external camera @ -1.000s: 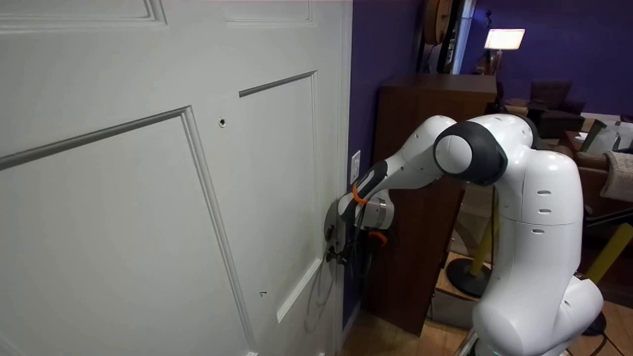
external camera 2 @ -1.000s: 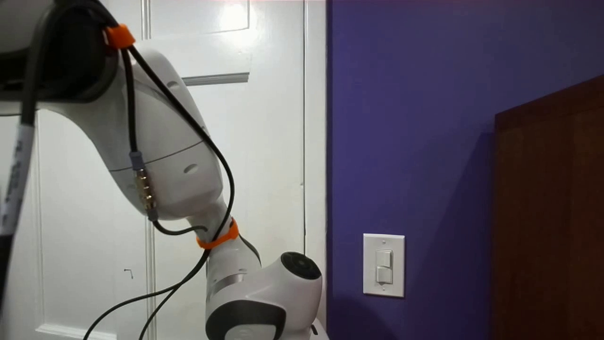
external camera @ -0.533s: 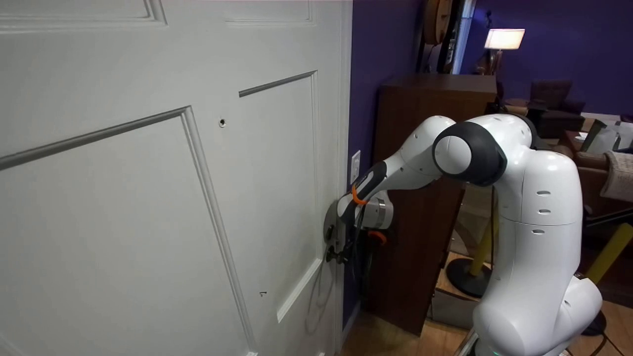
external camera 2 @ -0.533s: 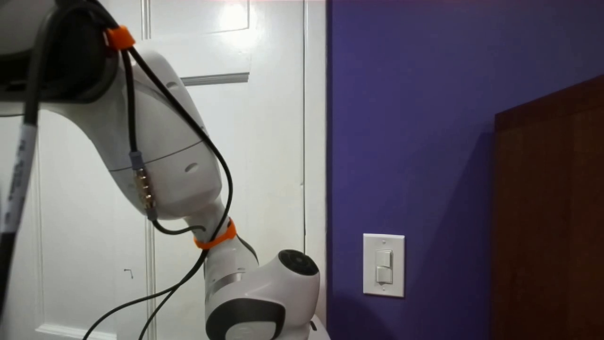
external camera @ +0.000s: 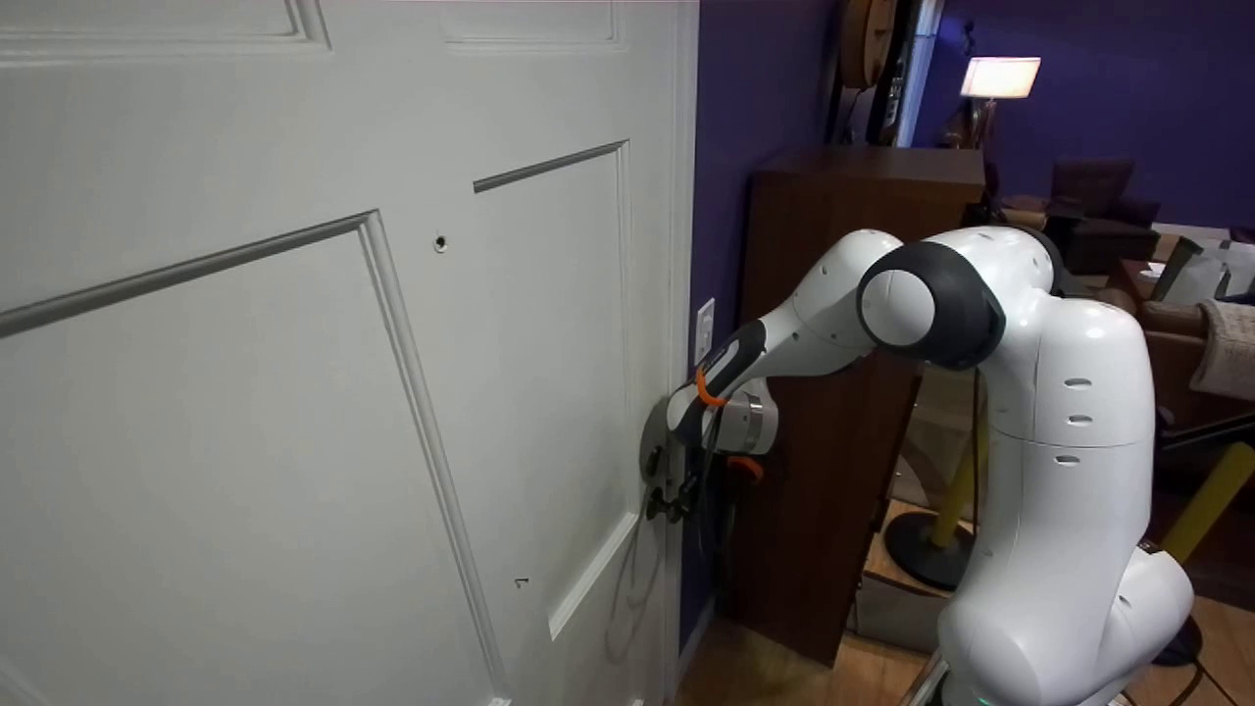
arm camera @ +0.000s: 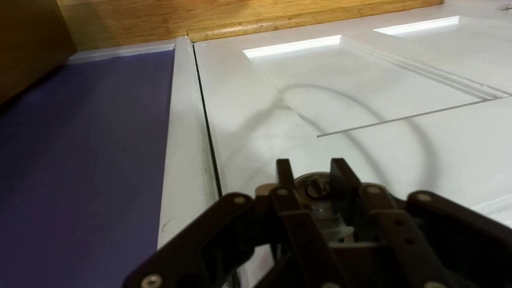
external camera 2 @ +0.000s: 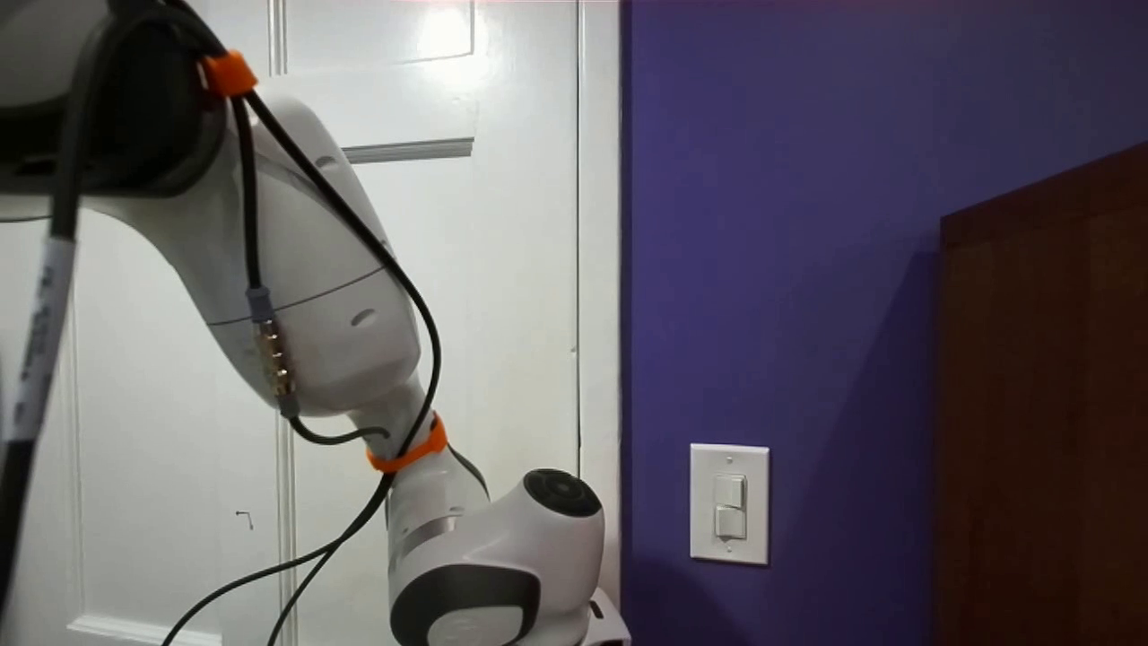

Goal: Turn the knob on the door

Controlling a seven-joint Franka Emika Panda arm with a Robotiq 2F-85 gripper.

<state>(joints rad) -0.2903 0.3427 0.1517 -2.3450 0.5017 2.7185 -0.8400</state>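
The white panelled door (external camera: 294,471) (external camera 2: 520,251) fills much of an exterior view, and shows in an exterior view behind the arm and in the wrist view (arm camera: 372,96). The small grey round metal knob (arm camera: 318,188) shows in the wrist view near the door's edge. My gripper (arm camera: 311,161) has one dark finger on each side of the knob and looks shut on it. The right finger covers part of the knob, so contact there is hidden. In an exterior view the gripper (external camera: 671,504) is a small dark shape at the door's edge, and the knob is hard to make out.
The door frame (arm camera: 180,132) and purple wall (external camera 2: 789,269) stand beside the door. A white switch plate (external camera 2: 729,504) is on the wall. A dark brown cabinet (external camera: 804,510) stands close to the wrist. Black cables (external camera 2: 341,538) hang from the arm.
The wrist has shifted slightly to the left in both exterior views, with a small tilt. The door has not visibly moved.
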